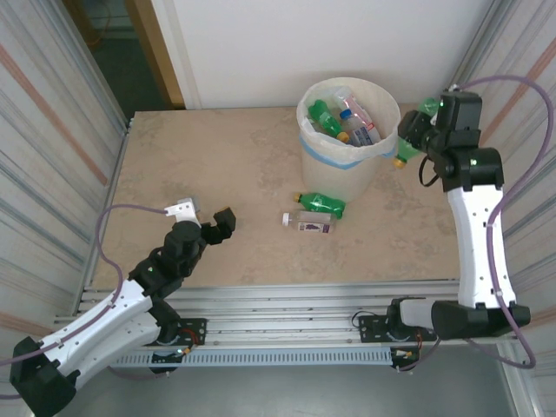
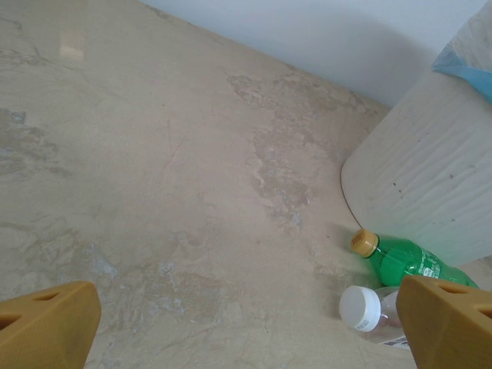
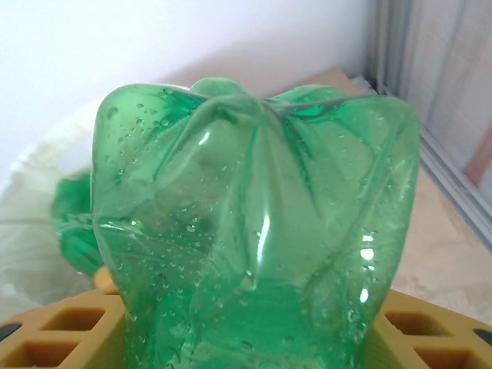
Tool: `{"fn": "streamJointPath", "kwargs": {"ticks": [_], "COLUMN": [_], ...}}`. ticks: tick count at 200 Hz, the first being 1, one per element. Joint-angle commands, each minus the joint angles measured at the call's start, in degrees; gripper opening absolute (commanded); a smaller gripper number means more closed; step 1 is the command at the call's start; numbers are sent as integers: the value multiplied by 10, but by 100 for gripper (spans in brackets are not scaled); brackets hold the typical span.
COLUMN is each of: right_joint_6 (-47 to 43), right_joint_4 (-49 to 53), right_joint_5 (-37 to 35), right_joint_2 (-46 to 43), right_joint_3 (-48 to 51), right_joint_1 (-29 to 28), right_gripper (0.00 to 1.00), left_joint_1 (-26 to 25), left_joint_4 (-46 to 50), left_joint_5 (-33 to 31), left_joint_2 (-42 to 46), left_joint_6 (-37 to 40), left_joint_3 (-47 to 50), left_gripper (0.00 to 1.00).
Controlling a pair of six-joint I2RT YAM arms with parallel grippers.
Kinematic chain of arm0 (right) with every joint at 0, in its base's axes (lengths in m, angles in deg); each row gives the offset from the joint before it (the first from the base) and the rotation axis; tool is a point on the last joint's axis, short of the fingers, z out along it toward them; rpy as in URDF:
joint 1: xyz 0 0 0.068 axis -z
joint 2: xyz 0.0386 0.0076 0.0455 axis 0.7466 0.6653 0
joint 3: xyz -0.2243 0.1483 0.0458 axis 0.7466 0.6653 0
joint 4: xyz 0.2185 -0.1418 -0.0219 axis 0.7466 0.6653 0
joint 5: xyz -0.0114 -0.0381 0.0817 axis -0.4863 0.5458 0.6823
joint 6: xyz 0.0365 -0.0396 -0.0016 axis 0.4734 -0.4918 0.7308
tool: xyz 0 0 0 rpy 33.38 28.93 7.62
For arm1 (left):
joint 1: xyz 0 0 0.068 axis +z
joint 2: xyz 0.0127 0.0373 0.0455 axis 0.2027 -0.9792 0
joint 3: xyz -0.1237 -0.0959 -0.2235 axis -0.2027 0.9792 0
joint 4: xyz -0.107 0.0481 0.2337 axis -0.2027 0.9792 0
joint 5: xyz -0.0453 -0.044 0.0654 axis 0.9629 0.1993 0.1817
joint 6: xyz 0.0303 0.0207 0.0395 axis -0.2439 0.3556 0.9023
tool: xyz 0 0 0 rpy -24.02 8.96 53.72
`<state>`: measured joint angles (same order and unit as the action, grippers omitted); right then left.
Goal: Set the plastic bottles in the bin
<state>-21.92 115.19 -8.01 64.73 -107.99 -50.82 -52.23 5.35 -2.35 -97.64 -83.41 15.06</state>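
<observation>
Right tool [image 1: 415, 132] grasps a green bottle [image 3: 254, 231] beside the bin [image 1: 334, 174]; left tool [image 1: 205, 217] released. I would clear the rim before releasing.

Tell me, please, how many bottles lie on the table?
2: a green bottle in front of the bin, a clear bottle just nearer the arms. The bin may hide more.

You're in a robot lab test cell, not a home or kitchen. The left arm [image 1: 104, 321] and right arm [image 1: 473, 226] are bolted to slotted aluminium rails [image 1: 287, 300] at the near edge of a beige stone-look table [image 1: 217, 156]. Ribbed metal side panels [image 1: 52, 113] fence the bench on both sides. A plain white wall [image 1: 304, 43] closes the back, with a wooden door frame [image 1: 155, 43] beside it. Purple cables [image 1: 130, 207] loop loose off the arms.
</observation>
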Motion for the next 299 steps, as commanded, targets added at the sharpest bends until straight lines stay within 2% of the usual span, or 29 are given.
{"fn": "streamJointPath", "kwargs": {"ticks": [1,32,71,91,156,230,258,288,299], "right_joint_6": [-60,-109,-114,-122,-171,-226,-237,-238,-238], "right_joint_4": [3,23,94,119,126,168,177,180,179], "right_joint_5": [65,102,156,170,162,60,36,18,10], "right_joint_2": [56,151,291,348,416,437,434,431,430], "right_joint_3": [-74,-204,-401,-461,-463,-461,-459,-452,-451], "right_joint_1": [5,10,13,12,5,-28,-35,-40,-42], "right_gripper": [45,45,45,45,46,50,58,78,82], "left_joint_1": [4,4,4,4,4,4,4,4,4], "left_joint_4": [2,-3,-7,-10,-6,-6,-7,-12,-14], "left_joint_5": [-13,-11,-7,-4,-7,-12,-11,-11,-11], "left_joint_2": [5,2,-2,-2,-5,-11,-19,-27,-30], "left_joint_6": [11,10,8,6,9,12,11,11,11], "left_joint_3": [3,2,0,0,-7,-13,-15,-17,-19], "left_gripper": [99,99,99,99,99,99,99,99,99]}}
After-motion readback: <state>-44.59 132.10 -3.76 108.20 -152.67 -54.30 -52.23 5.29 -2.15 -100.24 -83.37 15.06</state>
